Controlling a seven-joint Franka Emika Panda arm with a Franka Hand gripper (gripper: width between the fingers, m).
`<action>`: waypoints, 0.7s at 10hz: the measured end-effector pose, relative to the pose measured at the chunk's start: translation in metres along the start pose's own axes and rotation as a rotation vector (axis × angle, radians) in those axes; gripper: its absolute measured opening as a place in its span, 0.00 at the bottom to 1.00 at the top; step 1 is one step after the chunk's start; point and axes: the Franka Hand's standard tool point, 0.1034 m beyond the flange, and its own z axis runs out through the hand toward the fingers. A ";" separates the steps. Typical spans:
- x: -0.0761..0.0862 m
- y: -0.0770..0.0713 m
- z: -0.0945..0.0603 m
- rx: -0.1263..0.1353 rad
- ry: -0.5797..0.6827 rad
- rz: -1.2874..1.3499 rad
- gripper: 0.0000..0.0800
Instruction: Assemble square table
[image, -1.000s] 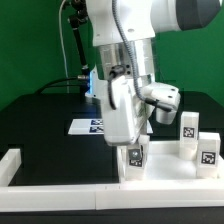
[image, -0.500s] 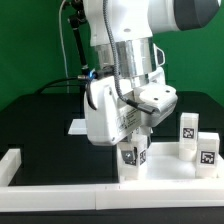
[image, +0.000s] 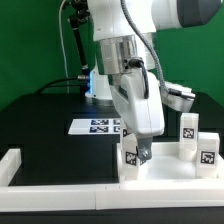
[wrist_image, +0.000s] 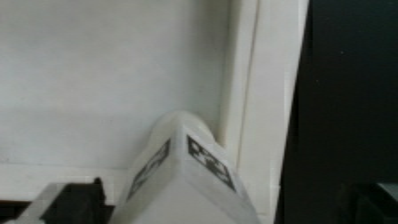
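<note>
The square table's white slab (image: 168, 167) lies at the exterior view's lower right. A tagged white leg (image: 131, 156) stands upright at its near-left corner. My gripper (image: 137, 150) hangs over this leg, its fingers down either side. In the wrist view the leg (wrist_image: 187, 170) rises between the dark fingertips (wrist_image: 75, 203), which stand apart from its sides, so the jaws look open. The slab (wrist_image: 107, 80) fills the wrist view behind the leg. Two more tagged legs (image: 187, 131) (image: 207, 151) stand on the slab's right side.
The marker board (image: 97, 126) lies on the black table behind the slab. White L-shaped border rails (image: 55, 187) run along the front and the exterior view's left. A cable and the arm's base stand at the back.
The hand has turned about its vertical axis over the corner leg, swinging from the exterior view's left to its right. The leg and the slab have stayed in place.
</note>
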 end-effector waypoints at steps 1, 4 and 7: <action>0.001 0.000 0.000 -0.001 0.001 -0.063 0.81; 0.003 0.004 0.006 -0.042 0.029 -0.462 0.81; 0.004 0.004 0.006 -0.041 0.029 -0.456 0.75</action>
